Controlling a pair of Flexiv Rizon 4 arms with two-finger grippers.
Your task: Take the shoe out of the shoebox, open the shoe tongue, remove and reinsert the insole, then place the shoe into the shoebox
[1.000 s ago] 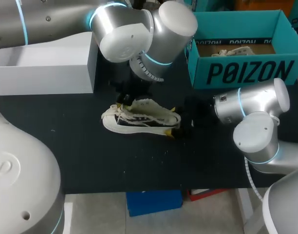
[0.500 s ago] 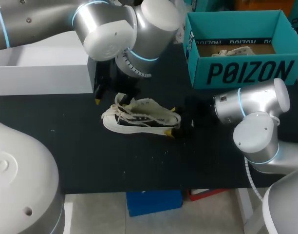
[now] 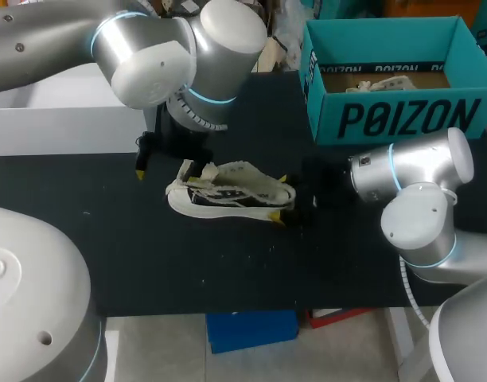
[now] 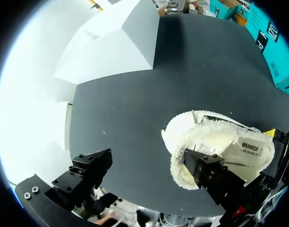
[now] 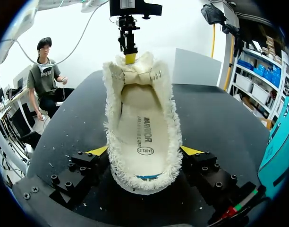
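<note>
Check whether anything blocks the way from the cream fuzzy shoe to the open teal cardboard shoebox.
Nothing visible does. Bare black table separates the cream fuzzy shoe from the teal cardboard shoebox. The right gripper clasps one end of the shoe, and a pale item lies inside the box.

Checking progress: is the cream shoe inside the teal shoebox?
No, the shoe lies on the black table, outside the teal shoebox.

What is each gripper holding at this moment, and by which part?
The right gripper is shut on the shoe at its heel end, one finger on each side. The left gripper is open and holds nothing.
</note>
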